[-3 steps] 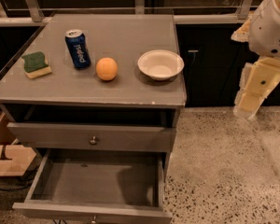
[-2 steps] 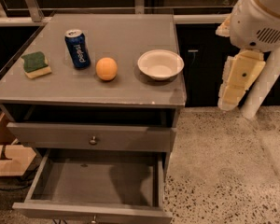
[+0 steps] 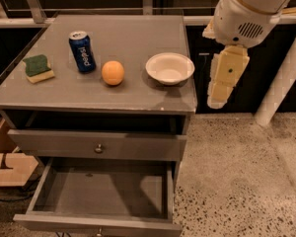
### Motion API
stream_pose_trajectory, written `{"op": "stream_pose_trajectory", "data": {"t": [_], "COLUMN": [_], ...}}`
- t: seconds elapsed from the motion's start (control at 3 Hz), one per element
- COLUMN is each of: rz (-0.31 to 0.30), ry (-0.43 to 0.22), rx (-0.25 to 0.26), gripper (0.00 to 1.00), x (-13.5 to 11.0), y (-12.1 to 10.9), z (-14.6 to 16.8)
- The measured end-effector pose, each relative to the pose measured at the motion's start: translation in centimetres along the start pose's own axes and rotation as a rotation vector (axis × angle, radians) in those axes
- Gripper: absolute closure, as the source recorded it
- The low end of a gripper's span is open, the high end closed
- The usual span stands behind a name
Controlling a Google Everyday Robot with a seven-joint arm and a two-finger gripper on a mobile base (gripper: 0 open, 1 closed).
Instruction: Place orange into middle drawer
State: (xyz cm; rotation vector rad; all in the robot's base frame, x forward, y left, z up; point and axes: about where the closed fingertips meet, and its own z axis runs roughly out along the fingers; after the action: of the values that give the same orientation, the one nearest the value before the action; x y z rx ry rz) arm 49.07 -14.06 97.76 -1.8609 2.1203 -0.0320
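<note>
The orange (image 3: 112,73) sits on the grey cabinet top (image 3: 133,33), between a blue soda can (image 3: 82,51) and a white bowl (image 3: 169,68). Below, the middle drawer (image 3: 103,191) is pulled out, and its dark grey inside holds nothing. Above it is a closed drawer front (image 3: 98,146) with a small knob. My gripper (image 3: 216,100) hangs pointing down just off the cabinet's right edge, beside the bowl and well to the right of the orange. It holds nothing that I can see.
A green and yellow sponge (image 3: 38,68) lies at the top's left edge. A white pole (image 3: 281,83) leans at the right over the speckled floor (image 3: 246,181). A wooden piece (image 3: 7,169) lies on the floor to the left of the cabinet.
My arm and gripper have swung left, from the far right of the view to just beside the cabinet's right edge. The orange, can, bowl and drawer have not moved.
</note>
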Motion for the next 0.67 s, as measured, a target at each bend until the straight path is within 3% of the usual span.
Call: {"op": "stream_pose_trajectory", "data": {"t": [0.33,0.67], "rz": [0.0,0.013], "ry": [-0.006,-0.033], "rx": [-0.002,0.008], "gripper": [0.0,0.0], "x": [-0.4,-2.3], "y": [0.0,0.1], "z": [0.2,0.9]}}
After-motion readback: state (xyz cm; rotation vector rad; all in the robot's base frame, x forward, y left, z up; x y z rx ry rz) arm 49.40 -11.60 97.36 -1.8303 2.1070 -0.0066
